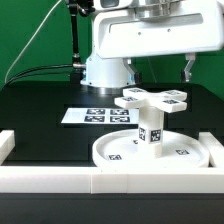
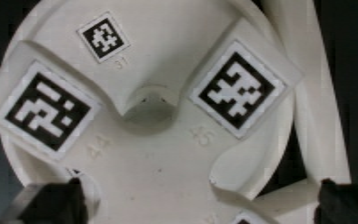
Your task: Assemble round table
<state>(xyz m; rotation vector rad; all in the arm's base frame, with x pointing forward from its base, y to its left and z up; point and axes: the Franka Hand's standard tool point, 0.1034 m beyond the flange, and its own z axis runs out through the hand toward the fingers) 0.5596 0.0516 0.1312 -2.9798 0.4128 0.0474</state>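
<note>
Exterior view: the round table stands assembled, disc (image 1: 150, 152) down on the black table (image 1: 40, 110) against the white wall (image 1: 60, 180), leg (image 1: 151, 130) upright, cross-shaped piece (image 1: 152, 98) on top. My gripper (image 1: 160, 66) hangs above, apart from it.

Wrist view: fingertips (image 2: 51, 200) spread wide, holding nothing, over the cross-shaped piece (image 2: 158, 110). Judged light, rigid, smooth plastic; grasp one arm across its flat sides.

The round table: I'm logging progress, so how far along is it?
Looks done: the leg stands upright on the disc, with the cross-shaped piece on top. In hand: nothing, the gripper hangs above it. The wrist view shows the cross close below. Left: whether it is fully seated, I cannot tell.
</note>
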